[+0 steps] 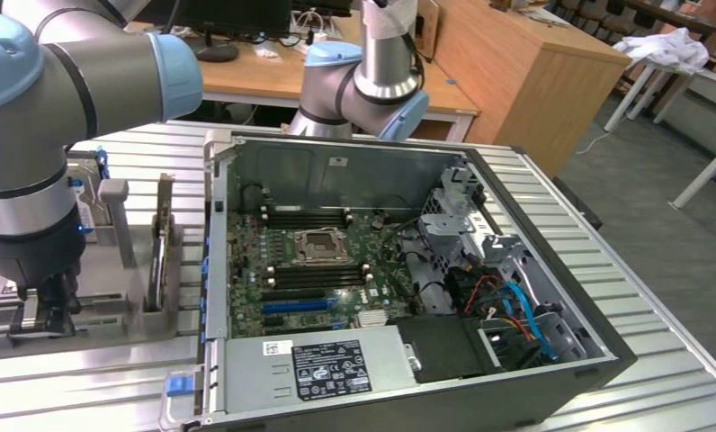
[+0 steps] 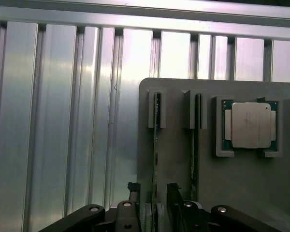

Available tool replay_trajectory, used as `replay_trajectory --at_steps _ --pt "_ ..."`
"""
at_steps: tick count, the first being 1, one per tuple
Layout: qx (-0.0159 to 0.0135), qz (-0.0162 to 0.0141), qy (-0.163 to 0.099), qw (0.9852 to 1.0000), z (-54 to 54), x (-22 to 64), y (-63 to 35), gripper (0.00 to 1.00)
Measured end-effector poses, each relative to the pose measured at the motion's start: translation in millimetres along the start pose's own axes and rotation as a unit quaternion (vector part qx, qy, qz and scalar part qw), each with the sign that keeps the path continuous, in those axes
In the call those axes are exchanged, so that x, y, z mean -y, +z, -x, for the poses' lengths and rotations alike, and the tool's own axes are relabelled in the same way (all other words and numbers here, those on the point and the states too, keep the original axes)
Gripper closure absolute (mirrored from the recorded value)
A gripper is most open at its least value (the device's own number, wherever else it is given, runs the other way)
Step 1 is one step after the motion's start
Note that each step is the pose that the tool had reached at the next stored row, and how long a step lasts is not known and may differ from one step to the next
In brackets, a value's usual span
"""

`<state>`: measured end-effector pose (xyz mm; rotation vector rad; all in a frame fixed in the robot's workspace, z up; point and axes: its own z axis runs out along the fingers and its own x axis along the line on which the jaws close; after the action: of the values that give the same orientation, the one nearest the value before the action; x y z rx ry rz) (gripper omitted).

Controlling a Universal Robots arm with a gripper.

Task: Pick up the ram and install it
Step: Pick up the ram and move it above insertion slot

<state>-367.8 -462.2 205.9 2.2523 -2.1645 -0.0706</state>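
Green ram, set on edge in the grey holder, is straddled by the gripper, jaws narrowly parted.

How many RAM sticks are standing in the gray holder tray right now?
2. Both stand on edge in the gray holder: one ram straddled by the end effector, the other beside it, nearer the processor chip. Others may be hidden.

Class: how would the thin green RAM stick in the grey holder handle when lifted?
Probably stiff and light: the thin green RAM stick is a slim board. Unlikely to tip if released: the grey holder props it on edge.
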Motion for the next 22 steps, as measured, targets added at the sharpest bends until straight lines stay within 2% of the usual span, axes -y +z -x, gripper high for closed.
replay_trajectory --at_steps 5,6,7,9,10,22 --pt "0.0000 0.0000 0.000 1.0000 0.0 0.0 0.0 0.64" --pt "0.0000 0.0000 0.000 1.0000 0.0 0.0 0.0 0.66" --pt "0.0000 0.0000 0.000 1.0000 0.0 0.0 0.0 0.72" --pt "0.0000 0.0000 0.000 1.0000 0.0 0.0 0.0 0.72" --pt "0.0000 0.0000 0.000 1.0000 0.0 0.0 0.0 0.79" --pt "0.0000 -0.0002 0.000 1.0000 0.1 0.2 2.3 0.79"
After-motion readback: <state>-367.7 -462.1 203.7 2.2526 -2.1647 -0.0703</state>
